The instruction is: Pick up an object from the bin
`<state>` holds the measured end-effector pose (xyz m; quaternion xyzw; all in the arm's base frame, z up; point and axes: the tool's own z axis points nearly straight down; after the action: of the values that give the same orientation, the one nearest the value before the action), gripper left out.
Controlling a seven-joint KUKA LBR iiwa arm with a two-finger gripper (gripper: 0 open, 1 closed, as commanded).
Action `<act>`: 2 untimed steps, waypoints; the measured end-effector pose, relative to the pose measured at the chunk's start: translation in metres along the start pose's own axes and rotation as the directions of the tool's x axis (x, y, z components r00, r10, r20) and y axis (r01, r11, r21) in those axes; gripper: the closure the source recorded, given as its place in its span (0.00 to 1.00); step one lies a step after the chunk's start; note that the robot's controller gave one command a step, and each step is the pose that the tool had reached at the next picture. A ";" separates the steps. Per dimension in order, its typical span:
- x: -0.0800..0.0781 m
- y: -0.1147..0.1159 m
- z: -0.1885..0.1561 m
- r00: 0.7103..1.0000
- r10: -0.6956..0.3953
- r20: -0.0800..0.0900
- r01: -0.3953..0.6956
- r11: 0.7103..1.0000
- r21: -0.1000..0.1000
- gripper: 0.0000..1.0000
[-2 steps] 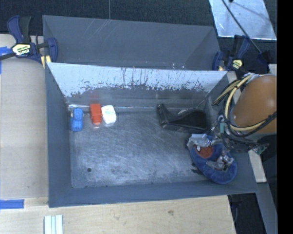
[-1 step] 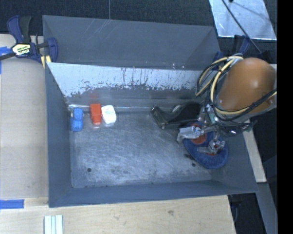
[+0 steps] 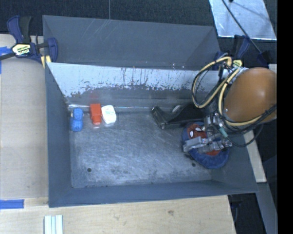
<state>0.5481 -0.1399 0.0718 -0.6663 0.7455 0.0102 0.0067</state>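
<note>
Gripper (image 3: 208, 139) low at the right end of the grey bin (image 3: 137, 45), on top of a blue-and-red thing (image 3: 215, 160).

In the camera view the arm's orange cover (image 3: 248, 94) and looped cables (image 3: 209, 82) sit at centre right. The gripper hangs below them, right above the crumpled blue-and-red thing, which lies on the floor at lower right and shows under and around it. Whether the gripper is clenched or released cannot be told. A black angled piece (image 3: 168, 116) lies just to its upper left. Well apart, at the floor's upper left, a blue piece (image 3: 77, 120), an orange block (image 3: 95, 114) and a white block (image 3: 108, 114) lie in a row.
</note>
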 end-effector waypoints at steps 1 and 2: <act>-0.001 -0.001 -0.001 1.000 -0.001 0.003 0.001 1.000 0.004 1.00; -0.006 0.015 -0.097 0.999 -0.022 -0.023 0.022 1.000 0.014 1.00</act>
<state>0.5339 -0.1346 0.1691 -0.6746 0.7382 -0.0028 0.0030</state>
